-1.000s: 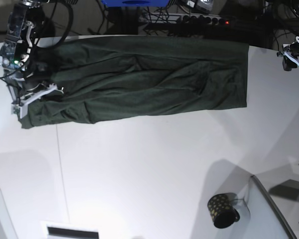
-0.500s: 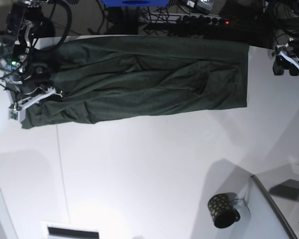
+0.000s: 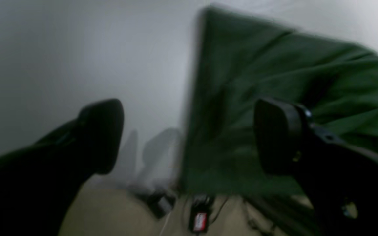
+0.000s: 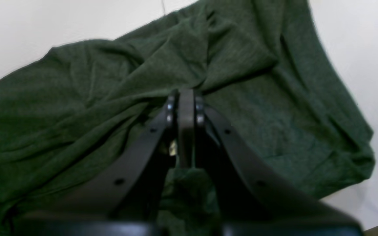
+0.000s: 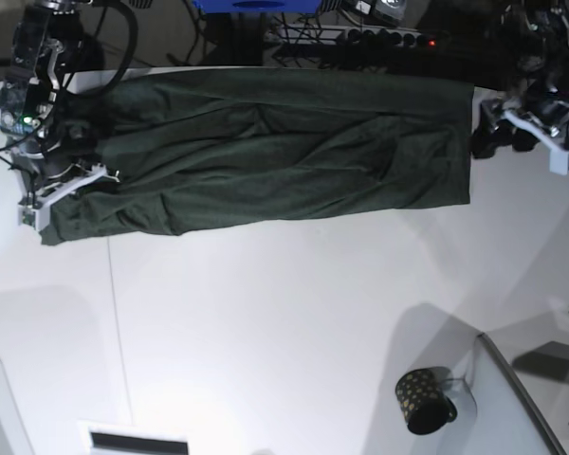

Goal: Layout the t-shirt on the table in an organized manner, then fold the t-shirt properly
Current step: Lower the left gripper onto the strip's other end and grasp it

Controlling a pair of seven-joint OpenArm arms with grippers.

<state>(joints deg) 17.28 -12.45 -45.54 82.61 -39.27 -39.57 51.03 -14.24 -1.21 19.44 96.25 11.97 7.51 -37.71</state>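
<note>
Right gripper (image 4: pixel 186 98): jaws pressed together on a pinched ridge of the t-shirt (image 4: pixel 241 82); fabric bunches toward the tips. In the base view this gripper (image 5: pixel 81 171) sits at the 9 o'clock end of the garment, its fingertips hard to separate from the dark cloth.

Left gripper (image 3: pixel 189 137): jaws spread wide, nothing between them; wrist picture heavily blurred. One pad hangs over bare table (image 3: pixel 61 59), the other over the t-shirt's (image 3: pixel 290 72) edge; contact cannot be judged. In the base view it (image 5: pixel 498 140) stands just beside the garment's 3 o'clock edge.

T-shirt (image 5: pixel 275 152): dark green, folded into a long wrinkled band along the 12 o'clock side of the white table (image 5: pixel 284 322); far hem meets the table's back edge, outline lost against the dark background there.

Mug (image 5: pixel 423 400): dark, dotted, at 5 o'clock, well apart from the shirt, beside a grey panel (image 5: pixel 512 408) cut off by the frame.

Cables and a red-labelled item under the table edge: too blurred to identify.
</note>
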